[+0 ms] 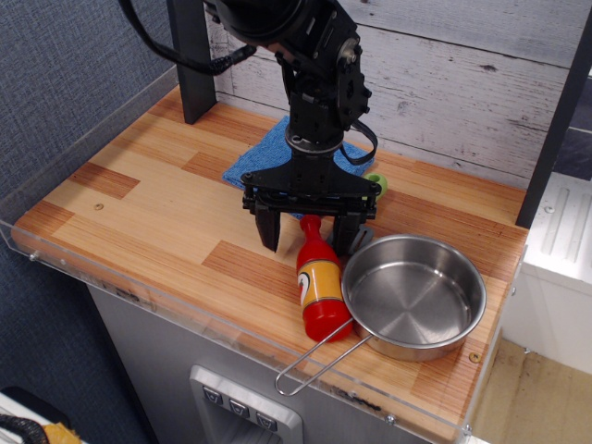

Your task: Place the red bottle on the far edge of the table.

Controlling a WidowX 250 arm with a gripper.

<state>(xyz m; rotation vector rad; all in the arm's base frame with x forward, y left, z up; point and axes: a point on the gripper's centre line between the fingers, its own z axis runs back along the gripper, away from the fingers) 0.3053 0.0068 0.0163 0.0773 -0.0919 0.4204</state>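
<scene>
The red bottle [319, 282] lies on the wood-plank table [148, 199] near the front edge, cap pointing toward the back, yellow label band up. My gripper [308, 233] is open and hangs low over the bottle's cap and neck, one black finger [268, 227] to the left of the cap and the other to its right. The fingers straddle the neck without closing on it. Whether the tips touch the table cannot be told.
A steel pan [413, 296] with a wire handle sits right beside the bottle. A blue cloth [264, 157] lies behind my gripper. A green-handled spatula [376, 182] is mostly hidden by my gripper. Clear acrylic rim strips [83, 125] edge the table; a dark post [190, 60] stands at the back left.
</scene>
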